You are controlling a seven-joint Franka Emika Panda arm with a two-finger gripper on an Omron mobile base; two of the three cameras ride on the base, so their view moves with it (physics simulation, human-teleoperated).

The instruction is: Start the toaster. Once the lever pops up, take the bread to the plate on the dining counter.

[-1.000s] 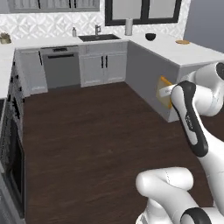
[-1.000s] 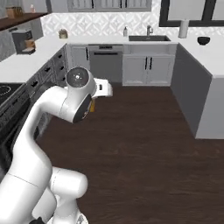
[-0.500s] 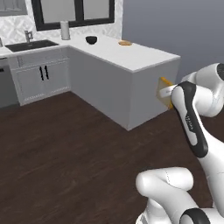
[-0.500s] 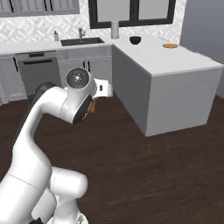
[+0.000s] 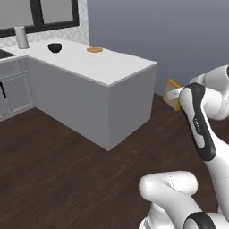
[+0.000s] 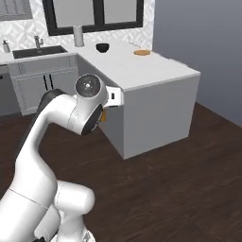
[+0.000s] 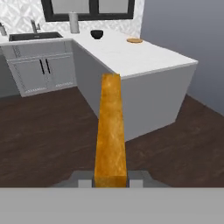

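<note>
dark wood floor [image 5: 58,161], white dining counter [image 5: 107,67], plate [image 5: 94,49]

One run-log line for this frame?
phase: carrying | gripper: shut on bread | plate: on dining counter, bare | next: approach plate

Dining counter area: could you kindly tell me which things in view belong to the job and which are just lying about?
Job:
- bread, held in the shut pincer
- plate
- dining counter

Lying about:
- black bowl
- grey canister
- sink
</note>
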